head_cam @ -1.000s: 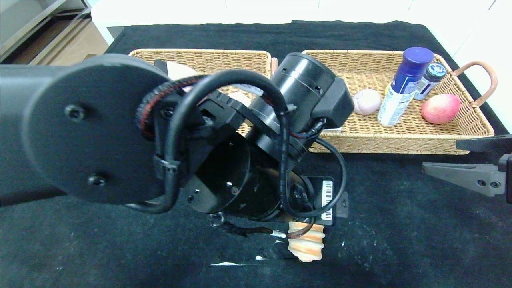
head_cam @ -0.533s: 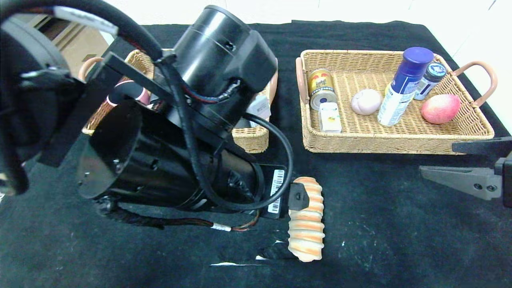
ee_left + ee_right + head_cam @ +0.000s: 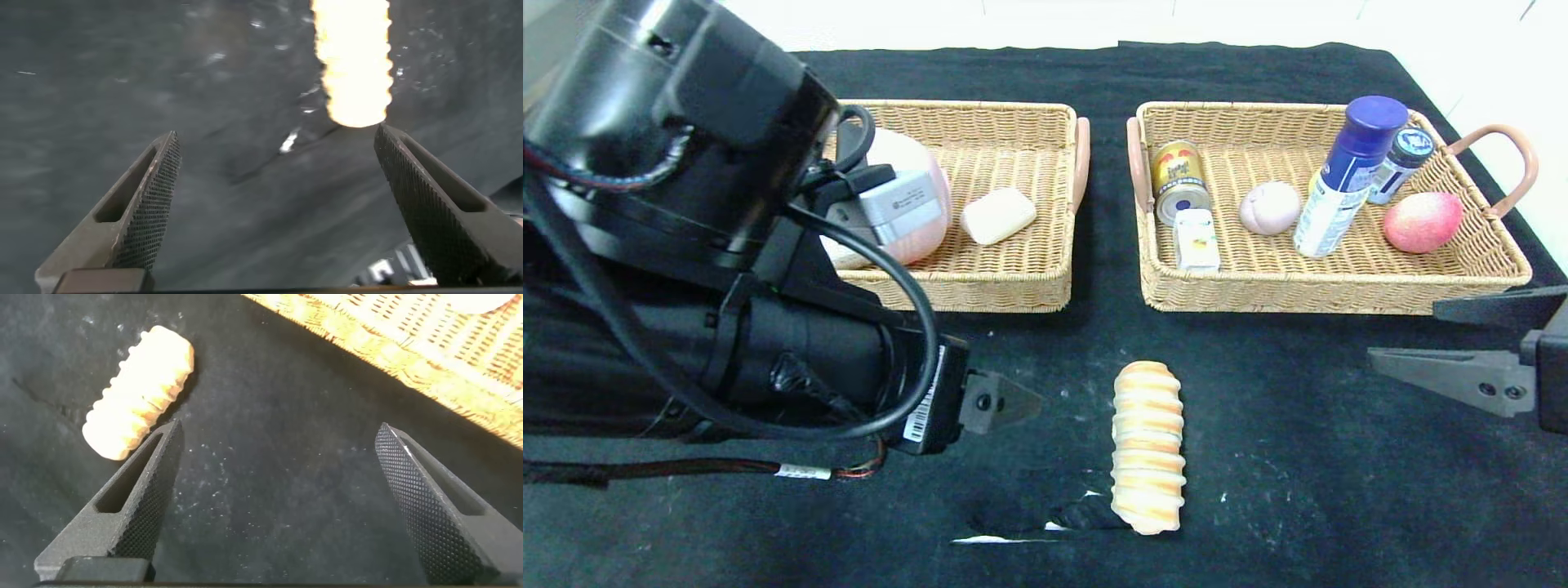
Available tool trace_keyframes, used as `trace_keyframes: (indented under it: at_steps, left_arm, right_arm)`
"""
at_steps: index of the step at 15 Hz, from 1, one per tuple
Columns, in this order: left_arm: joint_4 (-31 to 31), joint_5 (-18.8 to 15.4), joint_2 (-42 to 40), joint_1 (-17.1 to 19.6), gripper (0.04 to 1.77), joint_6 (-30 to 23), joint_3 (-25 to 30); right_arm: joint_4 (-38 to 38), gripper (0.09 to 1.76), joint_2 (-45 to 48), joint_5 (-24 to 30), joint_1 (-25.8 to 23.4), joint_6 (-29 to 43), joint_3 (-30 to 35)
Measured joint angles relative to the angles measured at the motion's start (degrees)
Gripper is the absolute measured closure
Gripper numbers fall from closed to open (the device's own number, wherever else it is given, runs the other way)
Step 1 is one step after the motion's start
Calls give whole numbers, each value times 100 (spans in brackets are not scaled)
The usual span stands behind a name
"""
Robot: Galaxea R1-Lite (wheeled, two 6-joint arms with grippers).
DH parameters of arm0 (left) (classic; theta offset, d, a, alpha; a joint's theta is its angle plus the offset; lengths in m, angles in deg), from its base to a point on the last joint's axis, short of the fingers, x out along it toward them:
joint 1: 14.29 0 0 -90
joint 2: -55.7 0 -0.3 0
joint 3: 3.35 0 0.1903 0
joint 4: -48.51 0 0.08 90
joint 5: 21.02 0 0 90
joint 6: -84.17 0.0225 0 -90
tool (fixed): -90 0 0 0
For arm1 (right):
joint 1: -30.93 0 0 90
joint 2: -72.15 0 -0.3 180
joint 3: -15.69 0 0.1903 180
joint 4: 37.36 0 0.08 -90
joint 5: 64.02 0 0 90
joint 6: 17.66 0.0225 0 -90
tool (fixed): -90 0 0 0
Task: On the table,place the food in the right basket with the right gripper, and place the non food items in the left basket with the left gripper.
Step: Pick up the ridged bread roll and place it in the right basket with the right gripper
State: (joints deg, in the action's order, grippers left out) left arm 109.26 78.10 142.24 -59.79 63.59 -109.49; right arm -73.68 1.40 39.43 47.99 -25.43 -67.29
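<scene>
If my open right gripper closes off-centre on the bread roll, its rounded body may roll free.

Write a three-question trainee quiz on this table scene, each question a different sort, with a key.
1. True or false: the bread roll lies inside the right basket.
2. Which sits in the left basket? A) soap bar B) apple C) blue-capped spray can
3. Fill in: both the left gripper and the right gripper have jaws that are ____.

Key: 1 false, it lies on the black cloth; 2 A; 3 open.
</scene>
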Motion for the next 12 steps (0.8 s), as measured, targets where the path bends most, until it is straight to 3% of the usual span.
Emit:
trace_keyframes:
  at_steps: [2,6,8,12]
  left_arm:
    - [-485,-190,-335,188,10,344,494]
    - [-2128,-901,-1086,612,10,1113,1825]
    - [-2762,-1101,-1413,723,9,1334,2356]
    - [-3040,-1159,-1773,918,9,1425,2721]
  right_arm:
    - [9,14,-24,2,41,63,0]
    - [11,14,-80,-6,83,149,-6]
    - [13,14,-107,-15,127,271,-28]
    - [16,14,-143,-22,168,315,-41]
